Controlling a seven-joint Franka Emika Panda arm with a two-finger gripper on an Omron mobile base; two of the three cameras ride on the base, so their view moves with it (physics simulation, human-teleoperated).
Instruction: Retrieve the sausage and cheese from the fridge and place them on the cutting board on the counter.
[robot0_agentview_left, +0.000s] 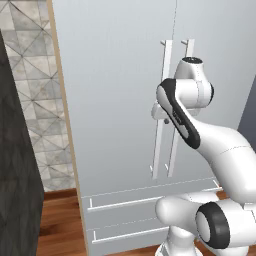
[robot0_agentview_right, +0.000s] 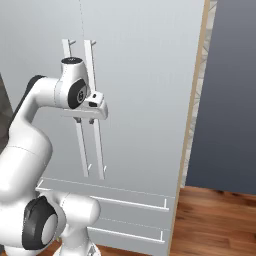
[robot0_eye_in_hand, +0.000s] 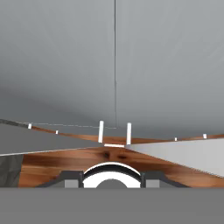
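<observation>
The fridge (robot0_agentview_left: 115, 100) stands closed before the robot, and its gripper (robot0_agentview_right: 84, 120) hangs in front of the two white handles (robot0_agentview_right: 92, 110), with nothing between the fingers.

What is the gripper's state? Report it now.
Gripper: in front of the fridge handles, short of them, with nothing between the fingers.

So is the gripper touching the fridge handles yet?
No: in the right base view the gripper overlaps the fridge handles, but the hand view shows it short of them.
</observation>
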